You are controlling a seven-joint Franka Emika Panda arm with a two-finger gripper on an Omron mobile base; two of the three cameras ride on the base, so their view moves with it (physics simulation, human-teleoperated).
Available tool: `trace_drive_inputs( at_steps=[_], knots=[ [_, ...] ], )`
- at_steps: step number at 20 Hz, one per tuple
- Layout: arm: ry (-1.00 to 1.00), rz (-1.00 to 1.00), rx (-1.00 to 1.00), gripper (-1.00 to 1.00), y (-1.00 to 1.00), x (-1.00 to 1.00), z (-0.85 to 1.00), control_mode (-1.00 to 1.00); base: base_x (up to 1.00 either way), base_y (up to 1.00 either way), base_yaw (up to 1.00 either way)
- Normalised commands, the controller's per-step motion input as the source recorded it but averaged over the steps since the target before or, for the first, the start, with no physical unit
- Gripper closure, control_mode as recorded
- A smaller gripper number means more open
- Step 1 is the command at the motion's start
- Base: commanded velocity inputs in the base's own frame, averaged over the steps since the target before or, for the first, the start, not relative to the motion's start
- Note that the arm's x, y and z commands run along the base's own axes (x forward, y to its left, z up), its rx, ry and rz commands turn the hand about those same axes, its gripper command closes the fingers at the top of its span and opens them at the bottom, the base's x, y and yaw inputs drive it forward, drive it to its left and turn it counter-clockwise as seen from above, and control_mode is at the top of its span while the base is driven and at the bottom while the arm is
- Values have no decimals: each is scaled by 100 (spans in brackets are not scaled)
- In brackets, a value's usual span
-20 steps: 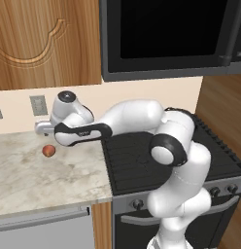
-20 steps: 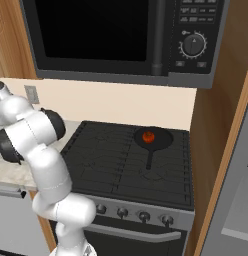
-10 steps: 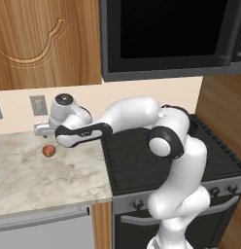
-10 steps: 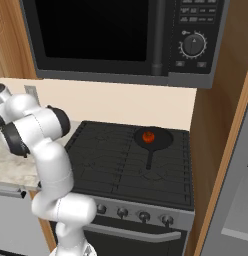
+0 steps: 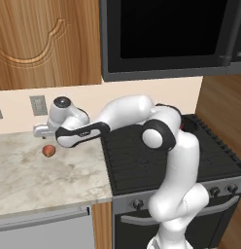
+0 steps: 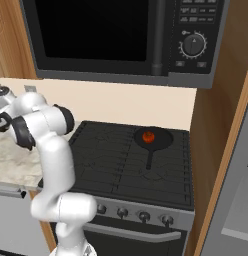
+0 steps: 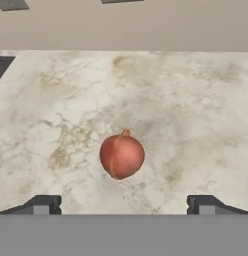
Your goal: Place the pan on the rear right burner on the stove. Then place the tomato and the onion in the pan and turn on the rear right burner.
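Item inspected: the onion (image 7: 121, 155), a small rounded pale peach-pink bulb with a short nub at its top, lying alone on the marble surface (image 7: 196, 100).

End effector (image 7: 121, 206): fingers spread to their full width, holding nothing. Both fingertips (image 7: 42, 205) show at the bottom of the hand view, one to each side of the onion, which sits straight ahead of the end effector and between the two finger lines, not yet touched. From the left base view the end effector (image 5: 43, 132) hangs just above the onion (image 5: 48, 151), with the arm stretched well away from the stove (image 5: 142, 160).

Task state: the pan (image 6: 153, 138) sits on the rear right burner with the tomato (image 6: 148, 135) inside it, far off to the arm's base side of the end effector. The onion is the item outstanding, and the burner is judged not yet lit.

Handling assessment: likely light, firm, and smooth-skinned; being round, it may roll or squirt out under an off-centre pinch. Recommended hold is across its widest middle, fingers descending evenly on opposite sides, avoiding the top nub. Moderate closing force should suffice; the bulb is not judged fragile.
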Motion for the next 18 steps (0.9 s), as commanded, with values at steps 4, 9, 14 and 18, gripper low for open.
trace_drive_inputs(
  at_steps=[4, 9, 14, 18],
  knots=[
    [3, 0, 0, -100, 14, 22, -34, -100, 0, 0, 0],
    [8, 0, 0, -100, 23, 5, -26, -100, 0, 0, 0],
    [7, 0, -1, -100, 19, 9, -22, -100, 0, 0, 0],
    [4, 0, -3, -100, 7, 24, -24, -100, 0, 0, 0]
  ],
)
